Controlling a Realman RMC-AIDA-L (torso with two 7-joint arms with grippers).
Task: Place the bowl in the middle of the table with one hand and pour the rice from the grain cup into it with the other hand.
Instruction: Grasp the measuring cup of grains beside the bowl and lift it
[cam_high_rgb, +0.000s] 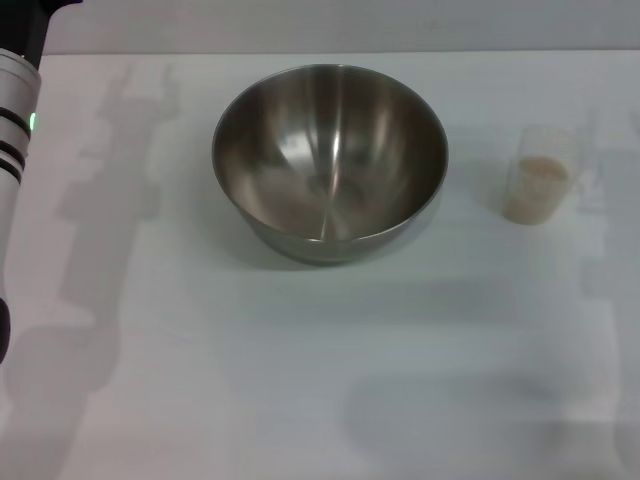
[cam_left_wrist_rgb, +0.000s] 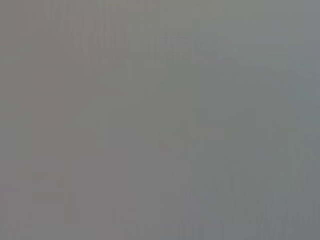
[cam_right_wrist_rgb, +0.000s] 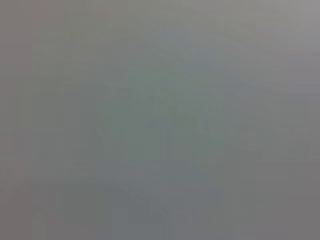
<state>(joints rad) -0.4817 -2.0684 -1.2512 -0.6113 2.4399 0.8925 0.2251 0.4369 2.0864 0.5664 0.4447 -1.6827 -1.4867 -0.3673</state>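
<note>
In the head view the steel bowl stands upright near the middle of the white table, and nothing lies inside it. To its right, well apart from it, stands the clear grain cup with pale rice in it. My left arm's silver wrist with its green light shows at the far left edge; its gripper is out of view. My right arm is out of view. Both wrist views show only a plain grey surface.
Soft shadows of the arms fall on the table to the left of the bowl and along the right side. The table's far edge runs just behind the bowl.
</note>
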